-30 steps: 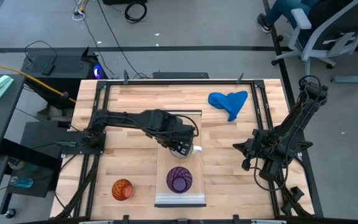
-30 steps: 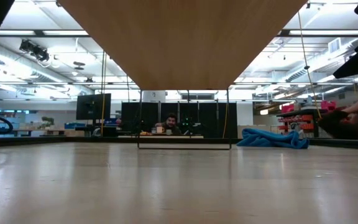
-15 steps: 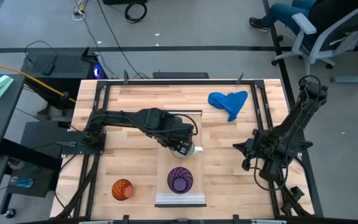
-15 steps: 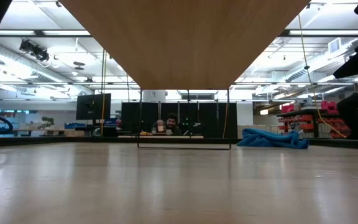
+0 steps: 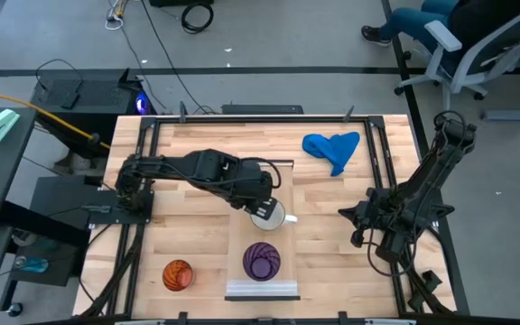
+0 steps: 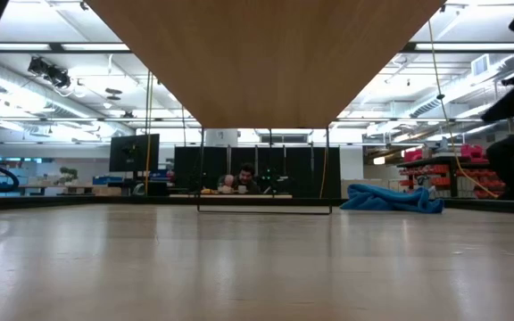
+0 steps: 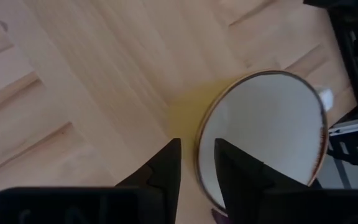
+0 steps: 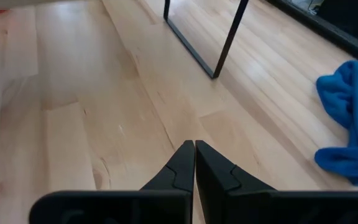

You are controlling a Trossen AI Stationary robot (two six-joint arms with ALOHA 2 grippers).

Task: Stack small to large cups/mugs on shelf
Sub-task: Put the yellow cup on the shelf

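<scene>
The white mug sits over the middle of the light wooden shelf, its handle toward the table's right; it stands on the shelf. My left gripper is part open at its rim. The purple ribbed cup stands upright on the shelf nearer the near end. The orange ribbed cup stands on the tabletop left of the shelf. My right gripper is shut and empty, at the table's right side. My left gripper has let go of the mug and is just above its rim on the side away from the handle. The fingers come from above, slanting from the table's left. The mug stays upright, mouth up.
A blue cloth lies at the table's far right, and it also shows in the low view. The shelf's dark leg frame stands on the tabletop. The shelf's underside fills the top of the low view. A person sits in the room behind.
My left arm has risen a little, its gripper opening at the mug's rim. More of the white mug's mouth now shows from above, beside the gripper.
</scene>
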